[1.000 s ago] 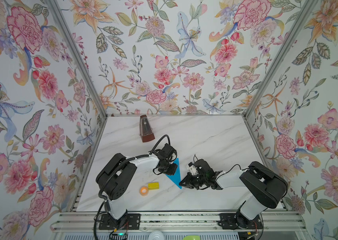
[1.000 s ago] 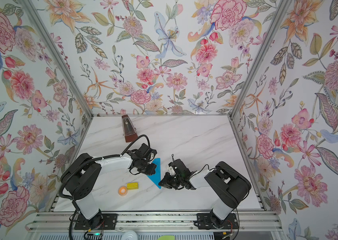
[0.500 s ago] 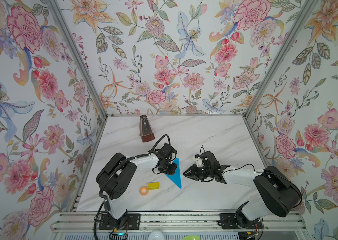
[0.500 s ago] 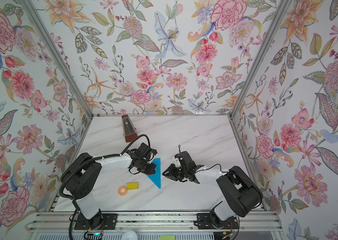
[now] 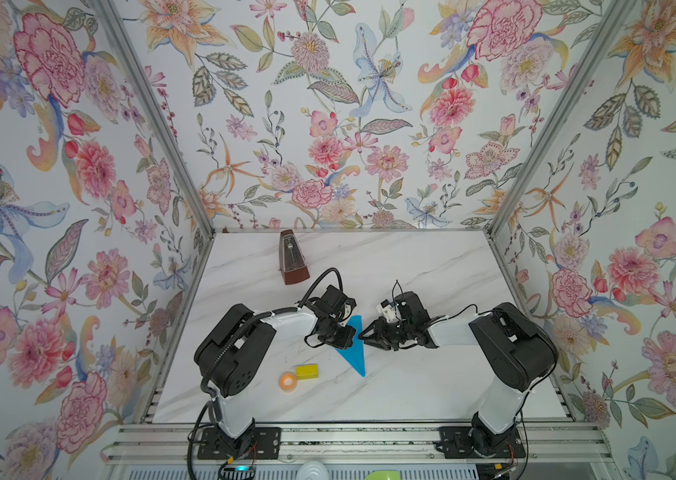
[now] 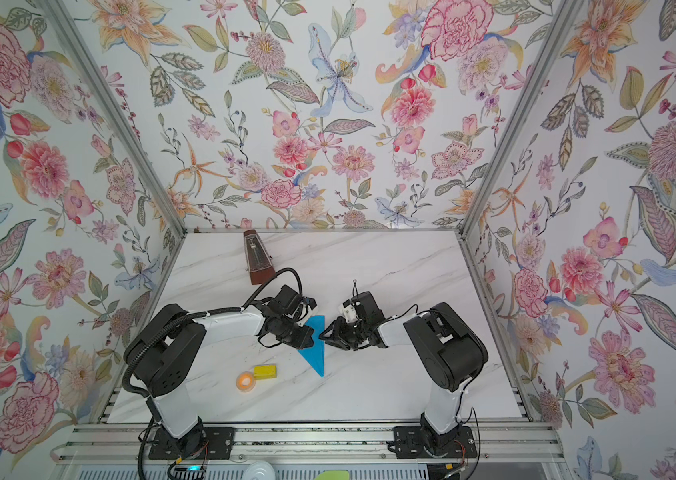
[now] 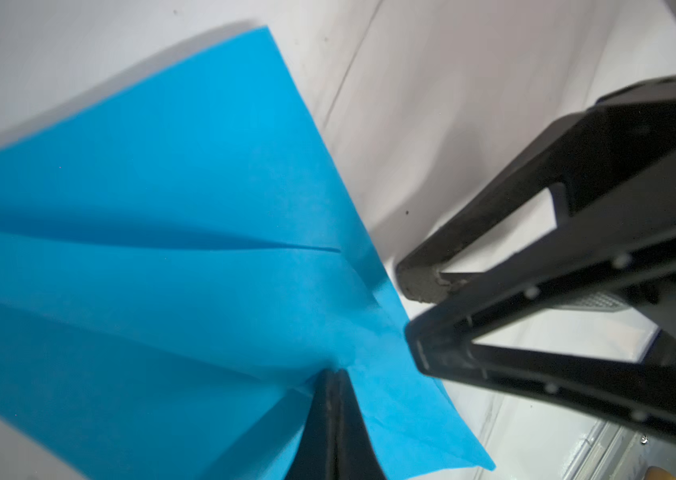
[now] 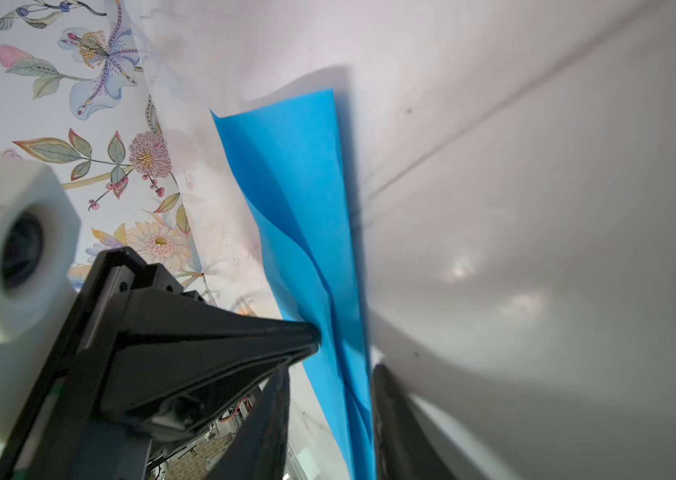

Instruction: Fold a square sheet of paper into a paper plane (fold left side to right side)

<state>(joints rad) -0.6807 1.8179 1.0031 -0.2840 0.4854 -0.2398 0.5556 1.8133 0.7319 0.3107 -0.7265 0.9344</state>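
Two arms crouch low over the bench (image 5: 411, 390). Each dark upper link leans forward from its base at the front rail, and each white forearm runs inward, so the wrists face each other across the paper plane (image 5: 356, 355). The plane lies at the middle of the bench between them, a narrow blue triangle with its tip toward the front rail and its broad end toward the back wall. In the right wrist view, part of the plane (image 8: 299, 199) curls up off the surface.

The left jaws are pressed together with their tips down on the plane; whether a layer is caught between them I cannot tell. The right jaws stand spread, one finger on either side of the plane's edge.

A yellow block (image 5: 306, 371) and an orange tape roll (image 5: 287, 380) sit just beside each other, left of the plane's tip. A brown metronome (image 5: 292, 257) stands well back.
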